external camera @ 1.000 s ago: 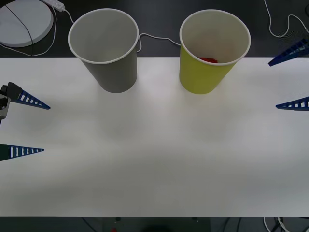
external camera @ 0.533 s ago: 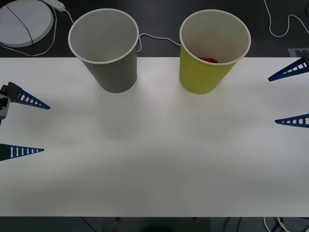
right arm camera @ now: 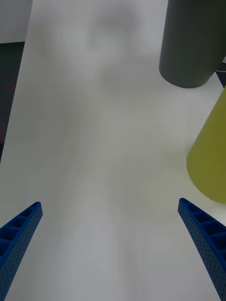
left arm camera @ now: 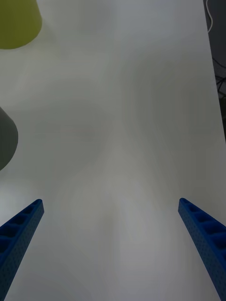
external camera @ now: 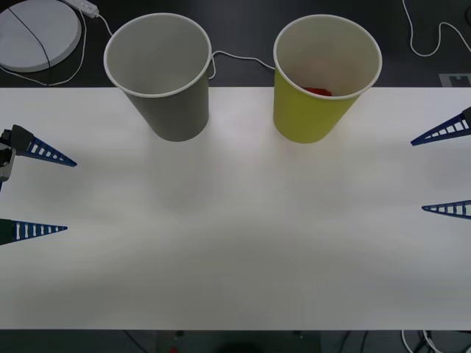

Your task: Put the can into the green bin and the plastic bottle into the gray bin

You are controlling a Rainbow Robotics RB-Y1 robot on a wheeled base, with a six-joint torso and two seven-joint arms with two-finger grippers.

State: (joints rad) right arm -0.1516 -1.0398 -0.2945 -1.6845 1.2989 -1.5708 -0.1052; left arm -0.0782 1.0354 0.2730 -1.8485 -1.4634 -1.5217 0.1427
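Note:
The gray bin (external camera: 171,103) stands upright at the back left of the white table (external camera: 235,250), and the green bin (external camera: 313,110) stands upright to its right. A bit of the red can (external camera: 318,91) shows inside the green bin, low against its front wall. The plastic bottle is out of view. My left gripper (external camera: 71,196) hangs open at the table's left edge, holding nothing. At the right edge, my right gripper (external camera: 418,176) is open and holds nothing. The right wrist view has the right gripper (right arm camera: 109,204) over bare table, with both the gray bin (right arm camera: 190,42) and green bin (right arm camera: 212,160) ahead.
A white round disc (external camera: 37,29) and a white cable (external camera: 235,57) lie on the dark floor behind the table. Another cable (external camera: 427,40) loops at the back right. The left wrist view shows the left gripper (left arm camera: 110,201) over bare tabletop.
My right gripper has drawn back along the table's right edge toward the front, still open. The left gripper, both bins and the can have not moved.

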